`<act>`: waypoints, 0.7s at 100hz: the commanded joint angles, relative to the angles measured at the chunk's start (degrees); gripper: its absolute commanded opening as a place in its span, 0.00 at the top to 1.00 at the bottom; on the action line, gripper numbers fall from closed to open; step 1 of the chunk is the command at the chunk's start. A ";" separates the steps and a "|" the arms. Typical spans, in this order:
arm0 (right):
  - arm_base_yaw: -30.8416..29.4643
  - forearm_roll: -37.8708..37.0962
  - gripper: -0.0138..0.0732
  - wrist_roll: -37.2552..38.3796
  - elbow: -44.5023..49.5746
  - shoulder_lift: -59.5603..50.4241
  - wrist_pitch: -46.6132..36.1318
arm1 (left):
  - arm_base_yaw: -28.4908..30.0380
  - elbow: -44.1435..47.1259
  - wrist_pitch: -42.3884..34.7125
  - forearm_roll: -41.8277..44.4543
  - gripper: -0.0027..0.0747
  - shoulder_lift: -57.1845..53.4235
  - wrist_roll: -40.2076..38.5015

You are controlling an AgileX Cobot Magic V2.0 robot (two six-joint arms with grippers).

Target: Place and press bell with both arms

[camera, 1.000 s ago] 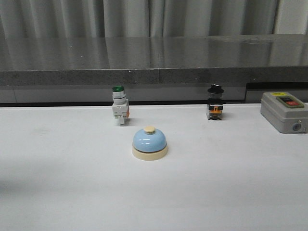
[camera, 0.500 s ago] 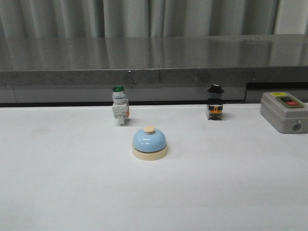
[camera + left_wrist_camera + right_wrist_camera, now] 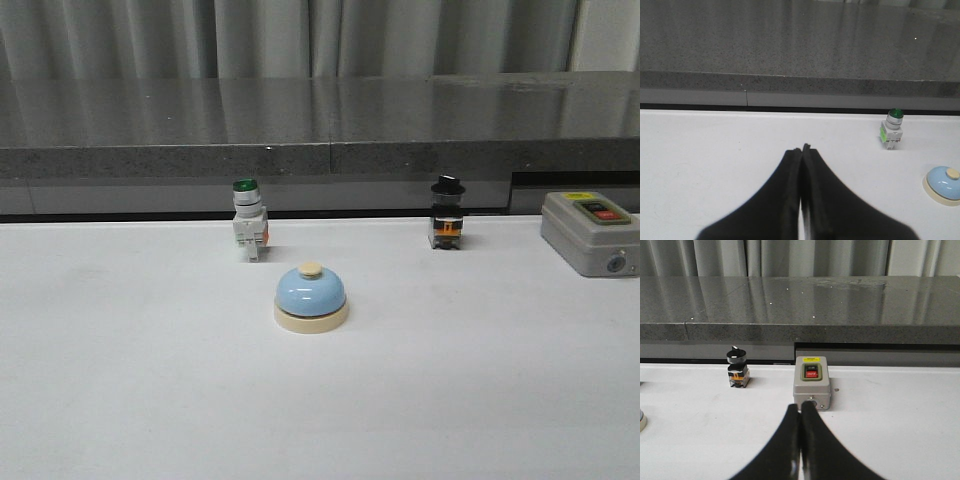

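White table (image 3: 120, 400) bearing bell (image 3: 311, 298), sitting at 2 o'clock of left gripper (image 3: 802, 148); both grippers, right gripper (image 3: 801, 406) included, staying pressed together, holding nothing.

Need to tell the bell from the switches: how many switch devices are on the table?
3: green-capped switch behind the bell to its left, black-capped switch behind to its right, grey on/off box at far right. None seems hidden.

My white surface (image 3: 130, 400) carries four things. The light-blue bell (image 3: 311, 298) sits upright on its cream base near the middle. Behind it to the left stands a green-capped pushbutton switch (image 3: 248, 232); behind it to the right, well apart, stands a black-capped switch (image 3: 447, 212). A grey box with an on/off control (image 3: 588, 232) rests at the far right edge, before a dark stone ledge (image 3: 320, 120).
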 commanded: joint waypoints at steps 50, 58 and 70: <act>-0.31 -0.22 0.92 0.00 -0.94 -0.96 -4.91 | 0.13 14.39 -12.59 -0.04 0.99 -17.06 -0.70; -0.31 -0.22 0.92 0.00 -0.94 -0.96 -4.91 | 0.52 18.28 -17.54 1.65 0.99 -19.26 -0.70; -0.31 -0.22 0.92 0.00 -0.94 -0.96 -4.91 | 1.74 23.54 -23.84 3.25 0.99 -21.13 -0.70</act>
